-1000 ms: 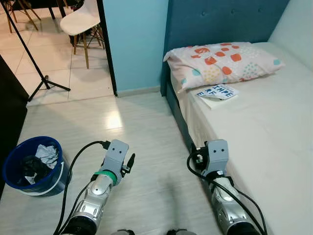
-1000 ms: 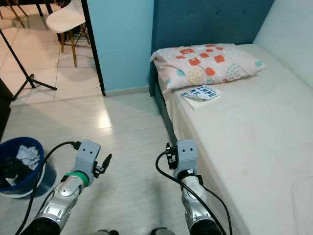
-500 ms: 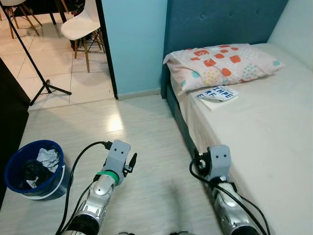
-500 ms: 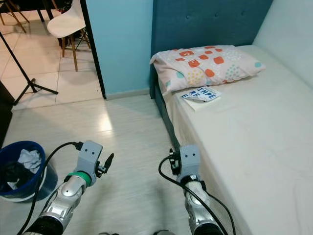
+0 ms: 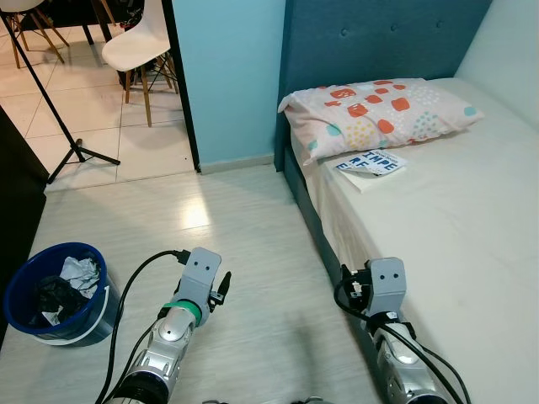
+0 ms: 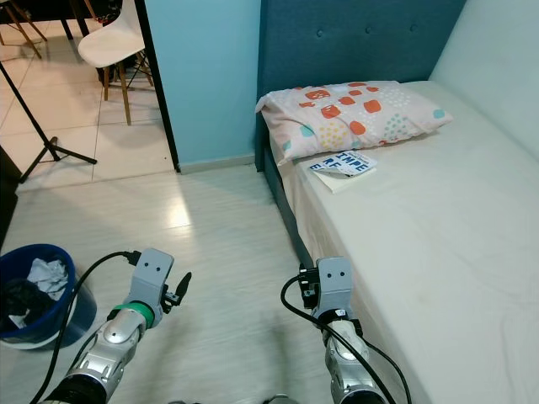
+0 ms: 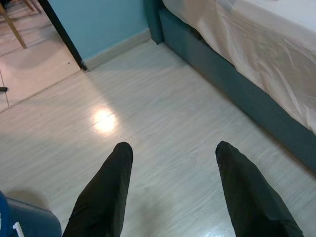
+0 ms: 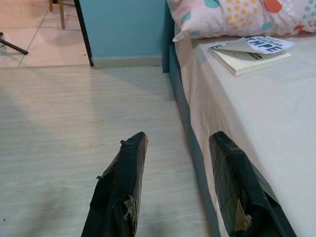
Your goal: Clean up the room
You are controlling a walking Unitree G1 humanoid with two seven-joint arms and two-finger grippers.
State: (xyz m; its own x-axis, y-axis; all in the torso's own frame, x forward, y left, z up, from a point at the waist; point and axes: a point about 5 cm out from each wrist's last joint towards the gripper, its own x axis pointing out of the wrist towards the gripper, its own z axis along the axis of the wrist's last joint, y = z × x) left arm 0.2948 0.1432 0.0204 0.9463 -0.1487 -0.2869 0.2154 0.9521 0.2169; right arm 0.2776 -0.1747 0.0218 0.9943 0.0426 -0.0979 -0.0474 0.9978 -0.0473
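We see a bedroom with a pale wood-plank floor (image 5: 244, 244) and, on our right, a bed with a cream sheet (image 5: 455, 227) over a dark teal base and a tufted teal headboard (image 5: 379, 38). At the head of the bed lies a pink pillow printed with orange, yellow and teal patches (image 5: 379, 109). Just in front of the pillow, near the bed's left edge, a white paperback book with blue block lettering (image 5: 370, 164) lies flat on the sheet, its cover slightly lifted; the right wrist view shows it ahead, close against the pillow.

On the floor at our far left stands a round blue plastic bucket (image 5: 25, 316) holding crumpled white paper and something black. It is well apart from the bed.

Our left end effector (image 7: 173, 148) is held low over the bare floor, its two long black fingers (image 7: 106, 192) spread wide with nothing between them. Our right end effector (image 8: 175, 140) hangs beside the bed's edge, also spread and empty, one finger over the floor and the other in front of the sheet's hanging side.

Beyond a light blue wall (image 5: 227, 76) with a dark door frame, a tiled area holds a white moulded chair with wooden legs (image 5: 135, 50) and a black tripod stand (image 5: 59, 135).
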